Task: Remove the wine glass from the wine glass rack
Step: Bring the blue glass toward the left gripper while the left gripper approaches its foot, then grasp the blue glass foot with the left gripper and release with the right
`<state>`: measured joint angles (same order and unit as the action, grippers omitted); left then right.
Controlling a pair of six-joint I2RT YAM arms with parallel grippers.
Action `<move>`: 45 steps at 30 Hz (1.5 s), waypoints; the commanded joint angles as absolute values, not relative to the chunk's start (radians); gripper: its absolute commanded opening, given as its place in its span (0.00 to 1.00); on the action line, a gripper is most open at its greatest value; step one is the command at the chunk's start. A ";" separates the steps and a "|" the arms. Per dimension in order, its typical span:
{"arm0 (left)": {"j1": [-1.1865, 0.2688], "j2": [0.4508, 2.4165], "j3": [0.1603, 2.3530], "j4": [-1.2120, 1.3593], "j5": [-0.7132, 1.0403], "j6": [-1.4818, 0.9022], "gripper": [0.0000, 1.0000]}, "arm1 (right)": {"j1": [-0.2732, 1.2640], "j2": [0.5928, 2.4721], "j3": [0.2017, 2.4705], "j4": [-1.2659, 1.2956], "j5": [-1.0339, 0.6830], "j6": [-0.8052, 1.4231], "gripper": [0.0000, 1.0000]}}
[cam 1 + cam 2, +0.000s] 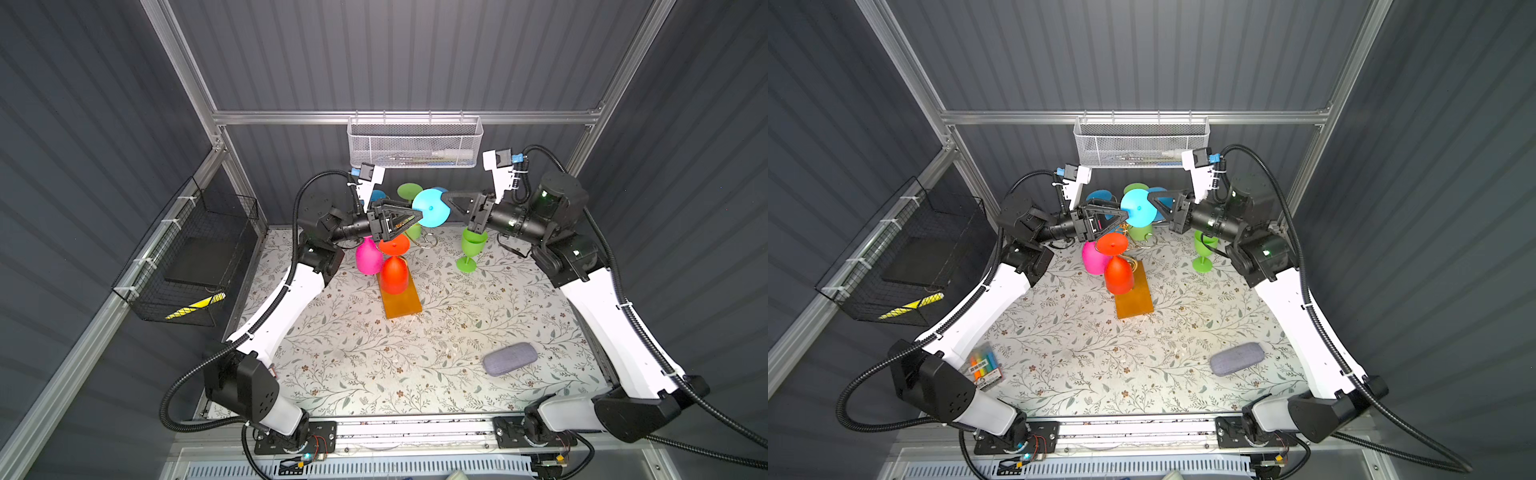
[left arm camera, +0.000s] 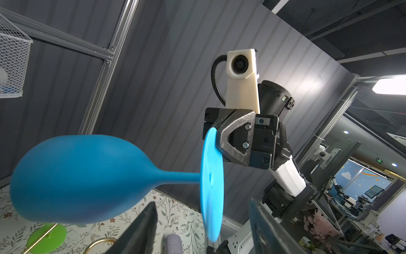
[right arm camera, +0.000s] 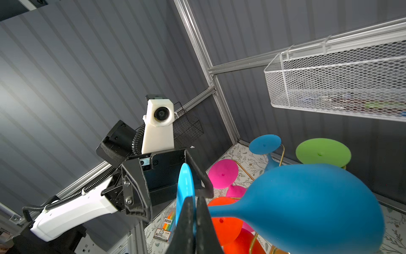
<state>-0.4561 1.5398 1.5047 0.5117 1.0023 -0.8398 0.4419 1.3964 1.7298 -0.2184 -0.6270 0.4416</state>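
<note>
Blue wine glass is off the wine glass rack and in the air above its far end, lying on its side. The long axis is roughly level, with the bowl pointing toward the wall that carries the white mesh basket and the foot disc facing back toward the arms. Right gripper is pressed together on the rim of the foot and carries the glass alone. Left gripper comes in from the opposite side with fingers spread. In the left wrist view the disc shows edge-on, its free rim sitting between those two fingers. I cannot tell whether either finger touches it. Key relation: the disc's flat faces look toward the left fingers, so the closing direction runs through the thin dimension of the foot. Judgement: this reads as a handover set-up. Both tools are at the foot end, none at the bowl, and the left is the free one. Risk is a thin rim grip with the bowl's weight hanging far out from it.
</note>
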 commanded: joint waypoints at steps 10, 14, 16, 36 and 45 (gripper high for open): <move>-0.463 1.556 1.553 0.616 1.059 -0.928 0.17 | 0.469 1.425 1.795 -0.254 -0.610 0.401 0.00; -0.463 1.555 1.546 0.636 1.059 -0.950 0.09 | 0.470 1.415 1.793 -0.274 -0.593 0.386 0.00; -0.463 1.555 1.551 0.637 1.065 -0.957 0.04 | 0.469 1.407 1.792 -0.288 -0.580 0.374 0.06; -0.328 1.567 1.589 0.832 1.185 -1.350 0.00 | 0.405 1.196 1.486 -0.196 -0.311 -0.091 0.99; -0.328 1.582 1.603 0.832 1.202 -1.401 0.00 | 0.443 1.235 1.435 -0.074 -0.434 -0.349 0.99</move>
<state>-0.3264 1.5810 1.5631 0.7818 1.1728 -1.3582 0.4225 1.2335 1.4452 -0.1589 -0.3813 -0.2066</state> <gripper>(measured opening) 0.063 0.989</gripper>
